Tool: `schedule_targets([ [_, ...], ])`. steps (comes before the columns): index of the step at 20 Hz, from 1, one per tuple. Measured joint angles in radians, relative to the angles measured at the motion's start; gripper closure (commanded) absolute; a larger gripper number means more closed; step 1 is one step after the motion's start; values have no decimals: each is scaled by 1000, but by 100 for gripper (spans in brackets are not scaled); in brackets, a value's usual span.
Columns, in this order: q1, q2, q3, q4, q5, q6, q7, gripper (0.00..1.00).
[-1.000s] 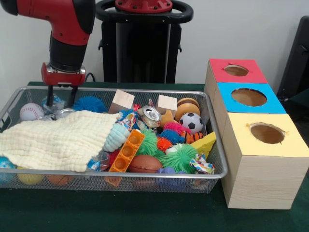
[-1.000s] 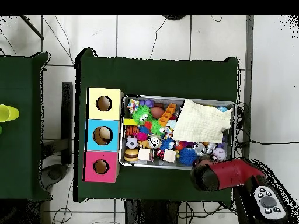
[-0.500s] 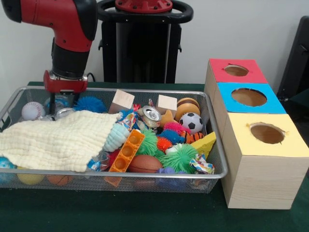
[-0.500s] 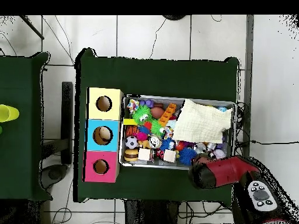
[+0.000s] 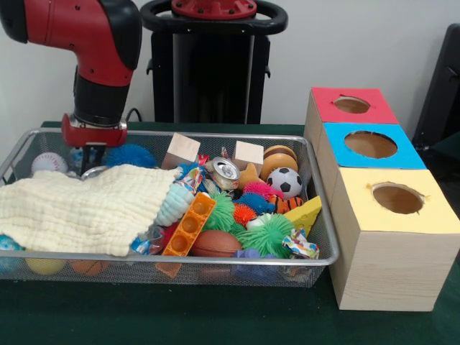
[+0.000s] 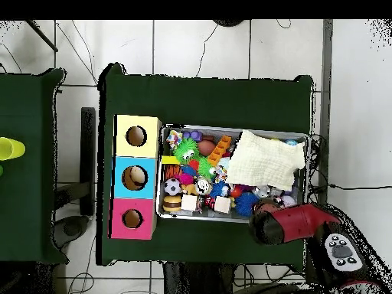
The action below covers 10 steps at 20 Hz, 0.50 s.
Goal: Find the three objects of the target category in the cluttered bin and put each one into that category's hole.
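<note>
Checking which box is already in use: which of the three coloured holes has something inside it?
None that I can make out: overhead, the holes of the yellow box, blue box and red box all show similar tan wood inside.

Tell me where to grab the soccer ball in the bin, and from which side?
Grip the soccer ball across its widest part, coming straight down from above. Its top is bare, but the wooden burger toy behind and the spiky balls in front crowd its sides, so expect to nudge the neighbours.
</note>
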Motion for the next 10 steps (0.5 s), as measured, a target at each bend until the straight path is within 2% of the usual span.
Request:
schedule_targets([
  [10, 2, 7, -4, -1, 29, 1, 0, 100],
])
